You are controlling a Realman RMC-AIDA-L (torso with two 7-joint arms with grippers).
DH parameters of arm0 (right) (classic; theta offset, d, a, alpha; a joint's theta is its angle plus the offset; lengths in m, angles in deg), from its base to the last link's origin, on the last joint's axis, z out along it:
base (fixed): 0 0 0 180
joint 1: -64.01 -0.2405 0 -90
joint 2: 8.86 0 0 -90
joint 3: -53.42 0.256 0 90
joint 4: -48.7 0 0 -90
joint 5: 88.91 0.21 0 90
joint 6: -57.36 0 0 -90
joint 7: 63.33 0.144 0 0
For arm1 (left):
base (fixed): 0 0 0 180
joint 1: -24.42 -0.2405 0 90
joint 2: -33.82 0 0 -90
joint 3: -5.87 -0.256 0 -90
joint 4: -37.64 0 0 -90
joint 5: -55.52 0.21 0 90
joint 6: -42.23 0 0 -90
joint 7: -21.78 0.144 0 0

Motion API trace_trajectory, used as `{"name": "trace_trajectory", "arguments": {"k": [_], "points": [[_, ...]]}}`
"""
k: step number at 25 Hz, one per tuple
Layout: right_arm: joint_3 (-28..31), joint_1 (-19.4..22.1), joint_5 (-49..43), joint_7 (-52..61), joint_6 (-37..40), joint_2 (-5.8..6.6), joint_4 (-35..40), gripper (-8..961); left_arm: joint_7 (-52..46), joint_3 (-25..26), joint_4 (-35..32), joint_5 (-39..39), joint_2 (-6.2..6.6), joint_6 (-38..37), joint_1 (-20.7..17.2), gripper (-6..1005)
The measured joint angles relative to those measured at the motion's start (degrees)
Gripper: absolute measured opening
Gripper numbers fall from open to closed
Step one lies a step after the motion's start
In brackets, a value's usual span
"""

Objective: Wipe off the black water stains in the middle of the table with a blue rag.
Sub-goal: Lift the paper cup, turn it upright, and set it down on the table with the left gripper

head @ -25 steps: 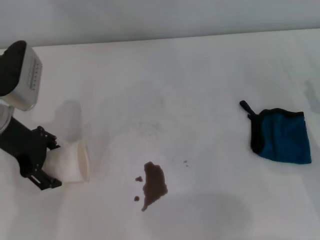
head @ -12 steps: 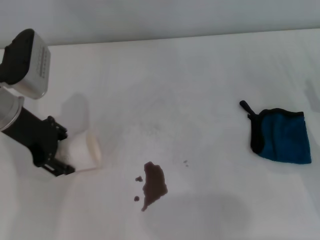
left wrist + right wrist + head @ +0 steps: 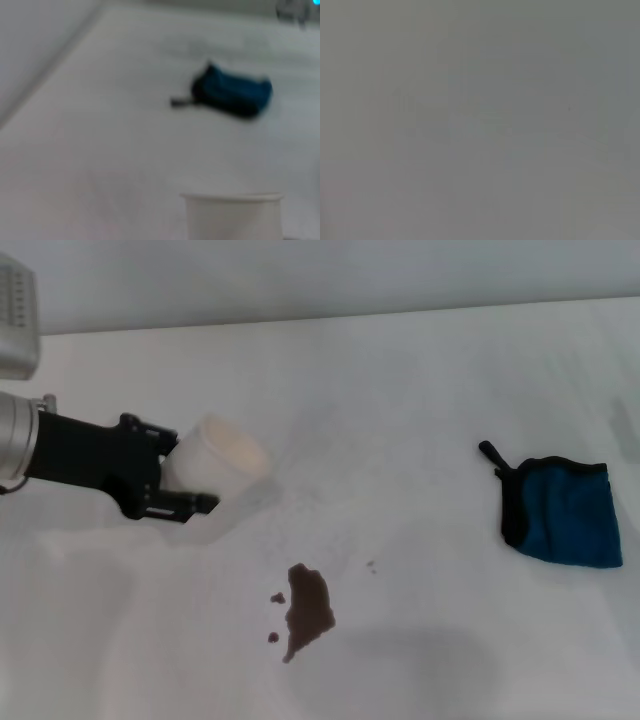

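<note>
The black water stains (image 3: 308, 611) lie as a dark brown blotch with a few small droplets near the front middle of the white table (image 3: 400, 420). The blue rag (image 3: 561, 511), with black trim and a short loop, lies flat at the right; it also shows in the left wrist view (image 3: 235, 92). My left gripper (image 3: 185, 485) is at the left, shut on a white paper cup (image 3: 215, 472) and holding it sideways above the table, behind and left of the stains. The cup's rim shows in the left wrist view (image 3: 232, 216). My right gripper is out of view.
The table's far edge meets a grey wall (image 3: 320, 275) at the back. The right wrist view shows only a plain grey field.
My left gripper has lifted the paper cup and carried it back and to the right. The rag and stains have not moved.
</note>
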Motion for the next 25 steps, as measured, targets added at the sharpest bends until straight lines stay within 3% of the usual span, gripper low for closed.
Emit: {"name": "trace_trajectory", "arguments": {"k": [8, 12, 19, 25], "points": [[-0.01, -0.51, -0.11, -0.04, 1.5, 0.07, 1.04, 670, 8.12, 0.08, -7.69, -18.35, -0.23, 1.55, -12.21, 607], [-0.24, -0.76, -0.26, 0.08, 1.7, 0.08, 1.44, 669, 13.28, 0.09, -13.03, -23.19, -0.37, 5.86, -17.96, 596], [-0.56, -0.63, -0.51, 0.32, 1.75, 0.08, 1.67, 668, 21.76, 0.16, -20.85, -28.46, -0.36, 12.3, -25.29, 595], [-0.78, -0.46, -0.6, 0.24, 1.77, 0.08, 1.64, 666, 27.45, 0.17, -24.0, -33.59, -0.35, 13.87, -28.79, 595]]}}
